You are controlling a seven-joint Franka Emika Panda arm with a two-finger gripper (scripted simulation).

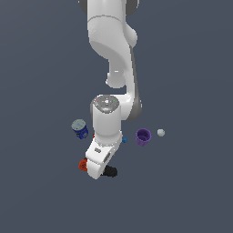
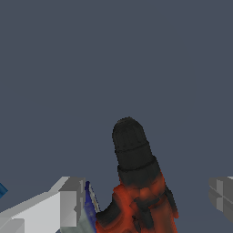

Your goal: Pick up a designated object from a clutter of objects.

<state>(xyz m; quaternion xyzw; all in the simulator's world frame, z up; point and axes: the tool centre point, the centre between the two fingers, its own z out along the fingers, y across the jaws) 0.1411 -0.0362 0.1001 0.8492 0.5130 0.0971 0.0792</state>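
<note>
**Arm low over the drill, fingers on either side of it**

In the exterior view we see a dark grey floor from above, with a white robot arm point(image 1: 113, 68) reaching down the middle. Going from the exterior view's left: first comes a blue can point(image 1: 80, 129) with a grey lid, standing on its own. Next, lower down, an orange-red end of the drill point(image 1: 83, 164) pokes out from under the arm's white hand. The hand covers the middle of the drill, and the drill's black end shows on the hand's other side. A tiny blue piece point(image 1: 124, 140) sits just beside the wrist. Further toward the exterior view's right stands a purple cup point(image 1: 143, 137), open end up, and near it, apart, a small white ball point(image 1: 160, 132).

In the wrist view we look along the gripper point(image 2: 148, 200). The drill point(image 2: 136, 182) fills the space between the two fingers: a rounded black end points away from the camera, and the orange-red and black body lies nearer. The jaws stand apart, one finger point(image 2: 68, 202) close beside the drill and the other point(image 2: 222, 193) clear of it. We cannot tell whether the nearer finger touches the drill. A blue and grey shape shows behind that finger.
</note>
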